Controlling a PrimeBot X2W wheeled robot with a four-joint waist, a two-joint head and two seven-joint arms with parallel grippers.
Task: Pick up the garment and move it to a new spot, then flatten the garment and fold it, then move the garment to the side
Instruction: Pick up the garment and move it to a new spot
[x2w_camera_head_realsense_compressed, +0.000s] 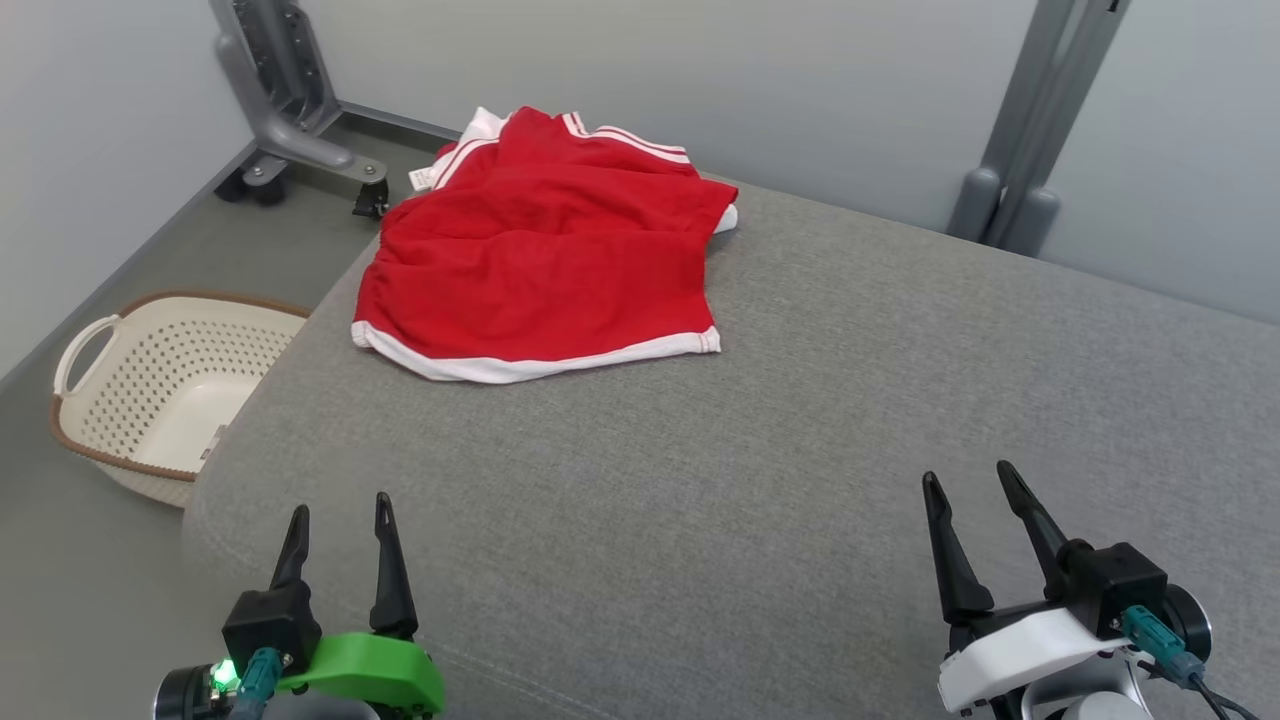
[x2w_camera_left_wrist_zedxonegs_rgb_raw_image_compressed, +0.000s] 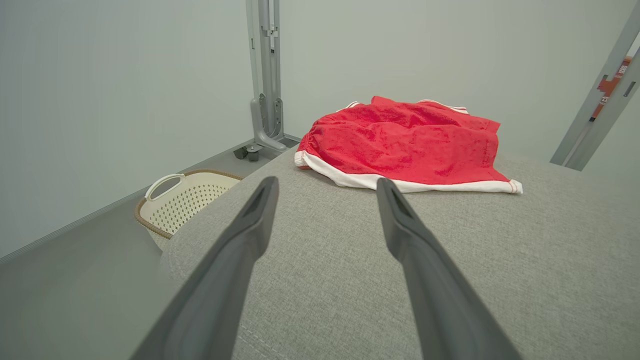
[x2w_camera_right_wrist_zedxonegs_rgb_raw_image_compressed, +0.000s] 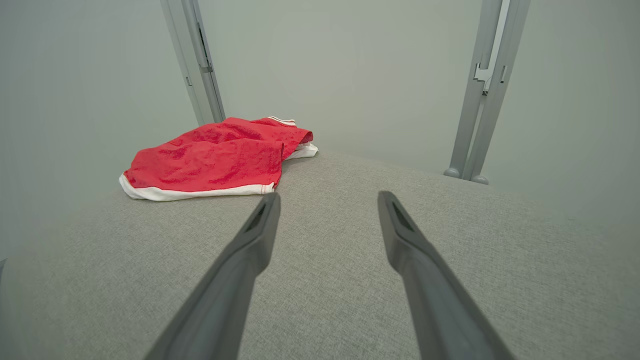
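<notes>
Crumpled red white-trimmed cloth shorts await pickup on the grey upholstered table.
Left hand and right hand hover short of it, fingers apart for grasping.

Garment: red cloth, fuzzy, matt, white trim. Cushion: grey woven fabric, coarse. Basket: cream perforated plastic, smooth. Stand: grey metal, matt.
</notes>
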